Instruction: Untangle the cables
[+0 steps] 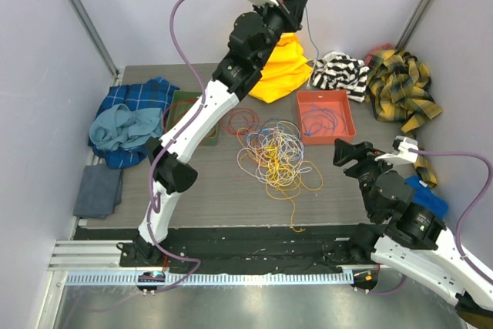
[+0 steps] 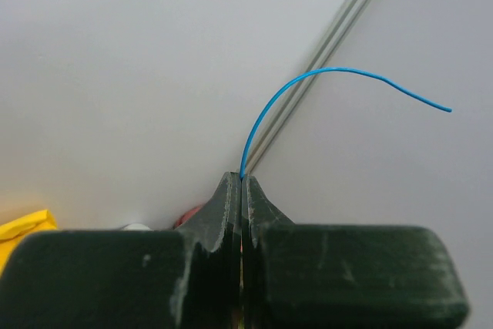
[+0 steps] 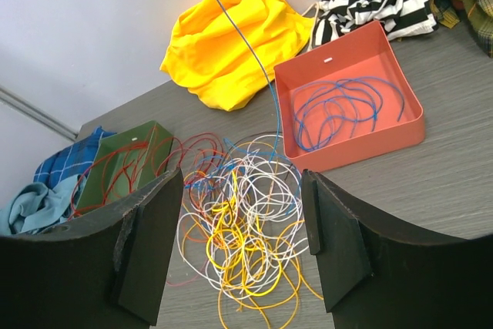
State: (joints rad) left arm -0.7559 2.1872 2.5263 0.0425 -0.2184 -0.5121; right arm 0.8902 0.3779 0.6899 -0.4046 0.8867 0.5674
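The left gripper [image 2: 242, 180] pinches a thin, arching blue wire [image 2: 308, 78]; the right gripper [image 3: 240, 186] stands spread wide. Slender cables [image 3: 231, 236] lie in tangled loops ahead of it.

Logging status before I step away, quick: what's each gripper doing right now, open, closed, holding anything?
Left gripper: closed on the blue cable.
Right gripper: open, holding nothing.

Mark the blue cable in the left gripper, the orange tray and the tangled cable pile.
blue cable [image 2: 339, 69], left wrist view, top of its arc.
orange tray [image 3: 362, 146], right wrist view, near outer wall.
tangled cable pile [image 1: 273, 152], top external view, pile's middle.
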